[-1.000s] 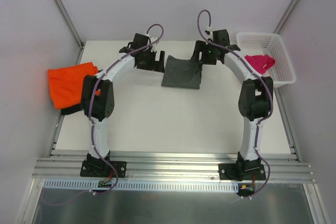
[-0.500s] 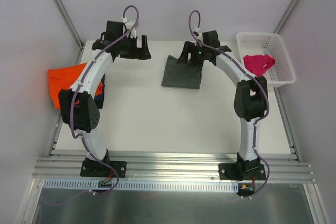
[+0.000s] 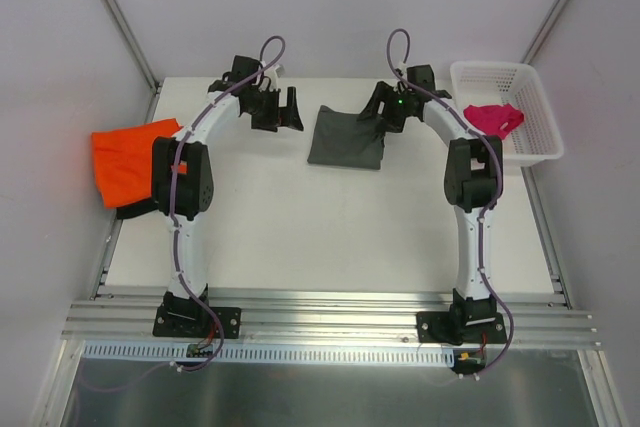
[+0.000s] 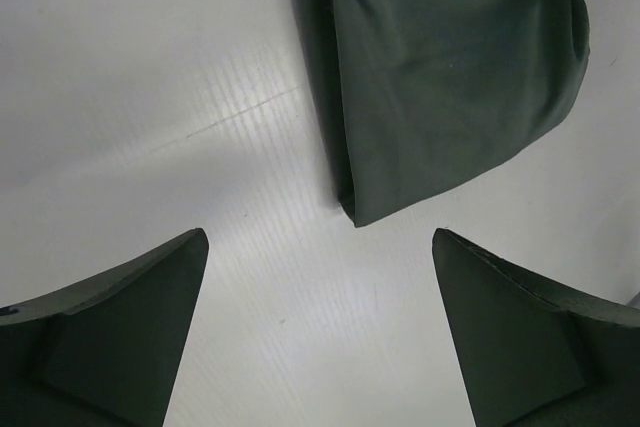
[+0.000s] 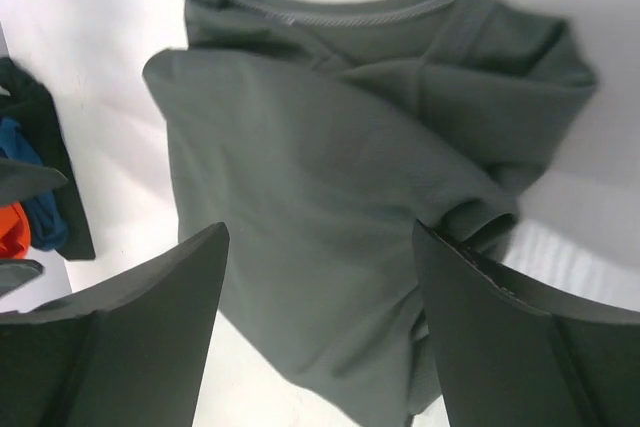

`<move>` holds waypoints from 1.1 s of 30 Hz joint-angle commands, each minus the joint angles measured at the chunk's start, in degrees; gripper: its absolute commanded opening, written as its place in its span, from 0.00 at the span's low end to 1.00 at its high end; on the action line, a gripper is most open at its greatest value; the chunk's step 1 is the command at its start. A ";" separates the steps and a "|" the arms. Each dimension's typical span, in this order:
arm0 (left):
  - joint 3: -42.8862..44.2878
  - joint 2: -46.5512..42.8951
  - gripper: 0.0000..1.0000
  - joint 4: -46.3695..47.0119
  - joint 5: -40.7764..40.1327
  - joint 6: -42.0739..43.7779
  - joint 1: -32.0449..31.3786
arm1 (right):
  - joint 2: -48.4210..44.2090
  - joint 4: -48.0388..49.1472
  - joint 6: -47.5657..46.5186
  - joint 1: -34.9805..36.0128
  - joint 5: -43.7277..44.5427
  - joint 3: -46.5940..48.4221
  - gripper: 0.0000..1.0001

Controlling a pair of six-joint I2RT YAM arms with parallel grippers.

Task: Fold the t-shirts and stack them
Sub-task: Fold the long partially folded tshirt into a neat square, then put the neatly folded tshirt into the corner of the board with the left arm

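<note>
Both jaws gape empty; catch one layer of the dark grey t-shirt (image 3: 346, 137) ahead and you unfold it.

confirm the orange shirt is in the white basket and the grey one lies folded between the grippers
No: the top external view shows the magenta shirt in the white basket; the orange shirt lies far left, outside it. The grey shirt is folded between the left gripper and right gripper.
</note>
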 commanded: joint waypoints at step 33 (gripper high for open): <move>4.25 20.29 0.51 19.93 23.50 -24.88 -0.82 | 2.44 1.00 1.94 2.93 -1.25 0.88 0.78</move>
